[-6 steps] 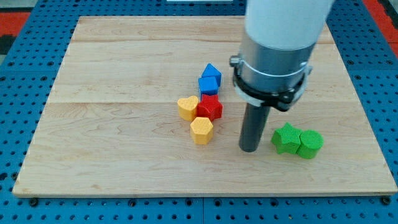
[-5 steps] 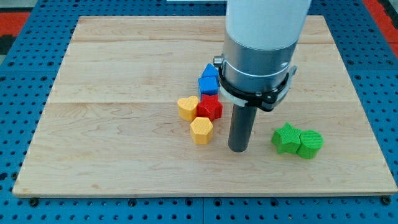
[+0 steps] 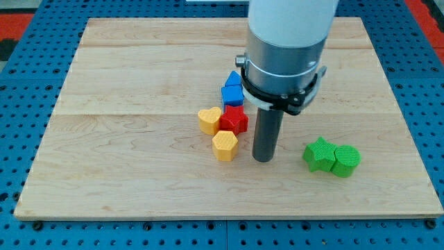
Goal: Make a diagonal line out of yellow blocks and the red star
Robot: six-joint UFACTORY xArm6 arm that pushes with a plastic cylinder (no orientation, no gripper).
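The red star [image 3: 234, 120] lies near the board's middle. A yellow heart-shaped block [image 3: 209, 119] touches its left side. A yellow hexagonal block [image 3: 225, 145] sits just below the star, touching it. My tip [image 3: 263, 159] is on the board a short way to the right of the yellow hexagonal block, below and right of the red star, not touching either.
Two blue blocks [image 3: 232, 90] sit stacked just above the red star, partly hidden by the arm. A green star [image 3: 318, 154] and a green cylinder [image 3: 345, 160] sit together at the right. The wooden board [image 3: 125, 83] rests on a blue pegboard.
My tip has moved left, from beside the green star toward the yellow hexagonal block. The blocks have not moved.
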